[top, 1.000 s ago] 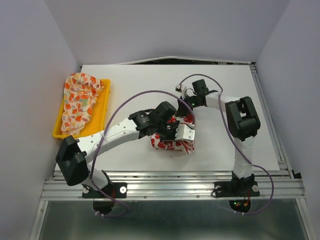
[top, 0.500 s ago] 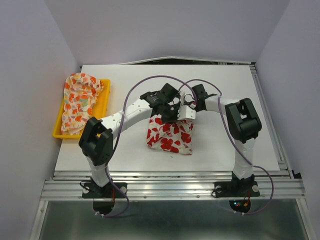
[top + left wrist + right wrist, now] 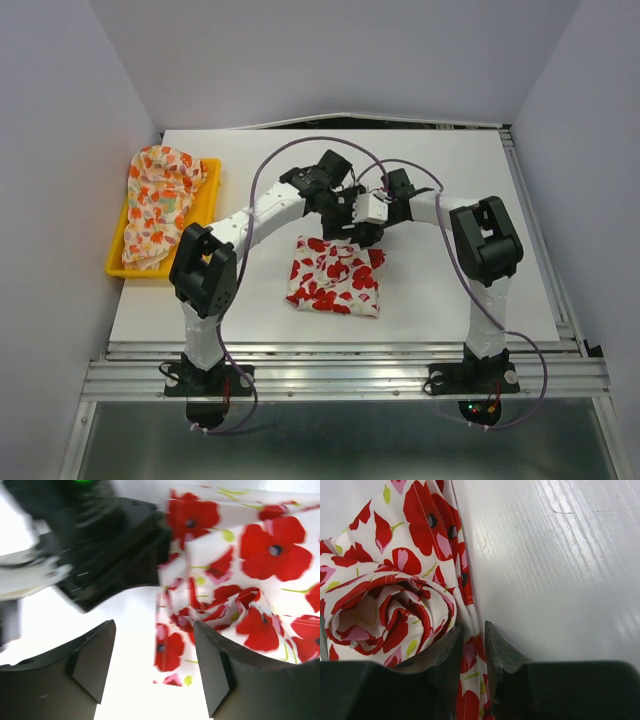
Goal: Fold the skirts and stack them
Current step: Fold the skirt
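The white skirt with large red flowers [image 3: 335, 275] lies folded on the table in front of both grippers. My left gripper [image 3: 346, 222] hangs open over its far edge. In the left wrist view the left gripper [image 3: 152, 672] holds nothing, and the skirt [image 3: 250, 570] lies just past the fingers. My right gripper [image 3: 368, 232] sits near the middle of the skirt's far edge. The right gripper [image 3: 472, 647] is shut on a hem of the skirt [image 3: 395, 595], with a rolled bunch of cloth beside it. The cream skirt [image 3: 160, 200] lies crumpled in the yellow tray.
The yellow tray [image 3: 205, 215] stands at the table's left edge. Both grippers meet closely above the far edge of the flowered skirt, with purple cables [image 3: 300, 150] looping over them. Grey walls close in the table at the back and both sides.
The left arm carried the skirt's near edge to the far side, folding it over. Its jaws then opened and let go. The right gripper kept its grip near the middle of the far edge.
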Controlling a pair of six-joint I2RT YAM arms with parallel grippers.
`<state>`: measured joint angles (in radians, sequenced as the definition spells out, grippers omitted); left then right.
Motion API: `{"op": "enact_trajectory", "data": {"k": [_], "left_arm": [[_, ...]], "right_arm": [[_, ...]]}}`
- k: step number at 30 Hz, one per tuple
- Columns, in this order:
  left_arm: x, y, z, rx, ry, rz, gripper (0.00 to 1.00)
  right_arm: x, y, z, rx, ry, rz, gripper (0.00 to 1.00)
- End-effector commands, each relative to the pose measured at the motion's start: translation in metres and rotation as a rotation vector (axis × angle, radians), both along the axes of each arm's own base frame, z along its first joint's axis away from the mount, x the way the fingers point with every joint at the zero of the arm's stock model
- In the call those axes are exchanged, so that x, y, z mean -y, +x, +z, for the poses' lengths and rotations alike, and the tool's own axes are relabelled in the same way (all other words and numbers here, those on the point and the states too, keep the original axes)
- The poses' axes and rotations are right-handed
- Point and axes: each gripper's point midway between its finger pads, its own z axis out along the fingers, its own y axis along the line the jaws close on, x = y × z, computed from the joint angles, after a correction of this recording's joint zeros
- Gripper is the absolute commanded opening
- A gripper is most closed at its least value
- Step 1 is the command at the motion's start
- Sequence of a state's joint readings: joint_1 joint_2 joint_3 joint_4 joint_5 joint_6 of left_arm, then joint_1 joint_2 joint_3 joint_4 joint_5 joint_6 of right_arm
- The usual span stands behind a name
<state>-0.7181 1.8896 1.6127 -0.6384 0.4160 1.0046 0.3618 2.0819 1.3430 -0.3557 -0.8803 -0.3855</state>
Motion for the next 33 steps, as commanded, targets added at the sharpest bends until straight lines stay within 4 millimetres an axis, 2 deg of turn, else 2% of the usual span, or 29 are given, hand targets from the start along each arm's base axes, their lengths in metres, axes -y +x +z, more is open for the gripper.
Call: {"op": "enact_trajectory", "data": {"k": [1,4,5,6,7,8,9,11,12,14,15,16,17,19,24,30,33], "left_arm": [[-0.011,0.033,0.078,0.084,-0.155,0.132,0.78],[-0.027,0.036,0.109,0.069,-0.236,0.244,0.78],[-0.03,0.031,0.112,0.051,-0.247,0.262,0.79],[-0.034,0.021,0.103,0.01,-0.241,0.271,0.78],[-0.038,0.01,0.11,-0.003,-0.268,0.295,0.78],[-0.04,0.002,0.109,-0.025,-0.283,0.308,0.78],[-0.049,-0.015,0.095,-0.063,-0.274,0.326,0.78],[-0.048,-0.029,0.082,-0.078,-0.278,0.353,0.79],[-0.053,-0.042,0.06,-0.108,-0.243,0.37,0.79],[-0.051,-0.049,0.06,-0.075,-0.261,0.393,0.79],[-0.045,-0.065,0.046,-0.111,-0.244,0.402,0.79],[-0.043,-0.066,0.048,-0.079,-0.254,0.413,0.79],[-0.044,-0.075,0.034,-0.088,-0.23,0.425,0.79],[-0.034,-0.083,0.03,-0.027,-0.22,0.41,0.79],[-0.023,-0.092,0.004,0.012,-0.16,0.405,0.81],[-0.017,-0.082,-0.017,0.073,-0.103,0.434,0.82],[-0.022,-0.075,-0.03,0.1,-0.061,0.455,0.76]], "right_arm": [[-0.002,0.004,0.003,0.013,-0.036,-0.011,0.32],[-0.003,0.015,0.006,0.033,-0.051,-0.034,0.34],[-0.002,0.017,0.006,0.035,-0.056,-0.04,0.34],[-0.002,0.019,0.007,0.037,-0.061,-0.049,0.34],[0.001,0.026,0.008,0.041,-0.065,-0.067,0.34],[0.002,0.029,0.007,0.044,-0.078,-0.081,0.34],[0.002,0.031,0.009,0.04,-0.081,-0.094,0.35],[-0.001,0.036,0.018,0.043,-0.069,-0.112,0.36],[-0.003,0.037,0.029,0.049,-0.055,-0.12,0.37],[-0.005,0.036,0.043,0.039,-0.03,-0.135,0.38],[-0.006,0.036,0.053,0.045,-0.017,-0.142,0.38],[-0.003,0.038,0.056,0.047,-0.015,-0.154,0.38],[-0.002,0.038,0.059,0.051,-0.014,-0.158,0.38],[-0.001,0.04,0.065,0.073,-0.015,-0.163,0.38],[-0.006,0.044,0.063,0.038,0.0,-0.169,0.39],[-0.011,0.037,0.047,-0.026,0.019,-0.143,0.39],[-0.014,0.026,0.039,-0.055,0.024,-0.121,0.39]]}}
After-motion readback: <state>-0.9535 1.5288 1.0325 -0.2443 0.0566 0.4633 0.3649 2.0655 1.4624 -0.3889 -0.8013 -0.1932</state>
